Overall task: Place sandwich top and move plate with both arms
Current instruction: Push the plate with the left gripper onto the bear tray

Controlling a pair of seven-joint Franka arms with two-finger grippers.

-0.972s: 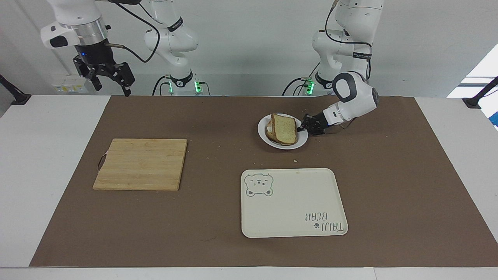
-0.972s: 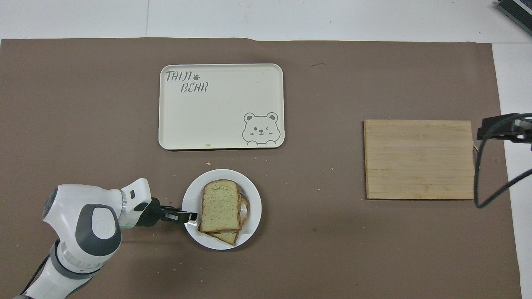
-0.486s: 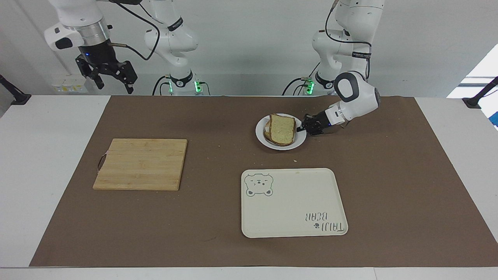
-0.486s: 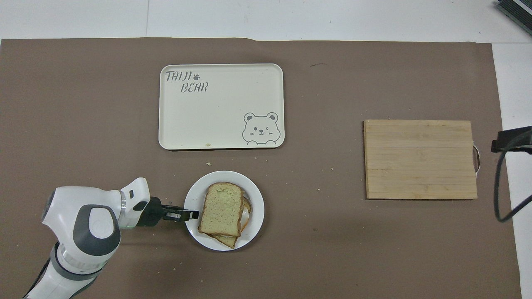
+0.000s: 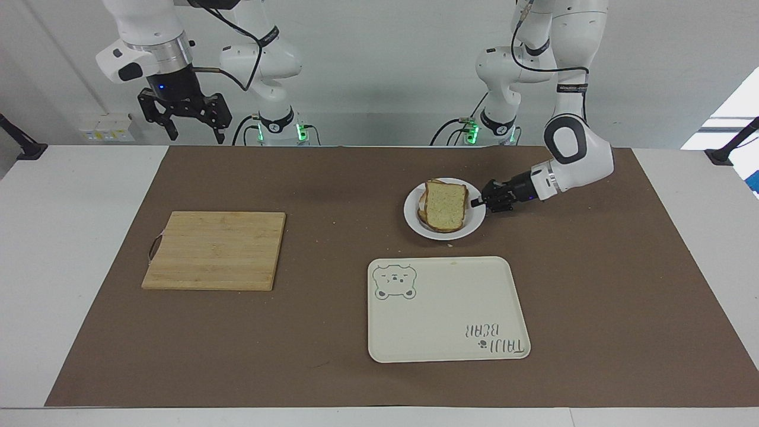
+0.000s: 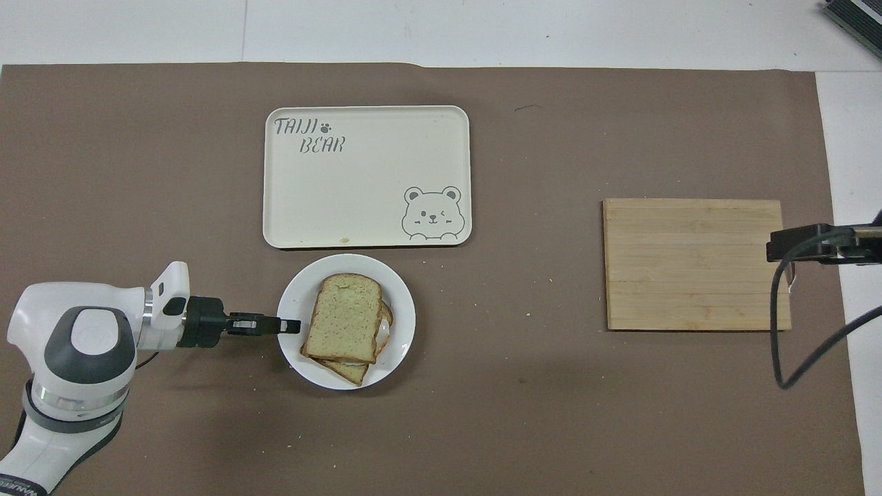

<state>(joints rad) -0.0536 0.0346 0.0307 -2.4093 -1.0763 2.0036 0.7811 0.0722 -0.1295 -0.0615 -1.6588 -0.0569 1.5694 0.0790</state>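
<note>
A single wooden cutting board (image 5: pixel 214 250) lies toward the right arm's end of the bench (image 5: pixel 83 249), the right end effector (image 5: pixel 185 115) raised above the bench's robot edge with fingers spread wide. Beside it sits one cream tray (image 5: pixel 446 308) printed "TAIJI BEAR" with a winking bear. Just nearer the robots, one white plate (image 5: pixel 445 209) carries the sandwich top (image 5: pixel 445 206) stacked on a second slice, while the left end effector (image 5: pixel 481 202) pinches the plate's rim.
</note>
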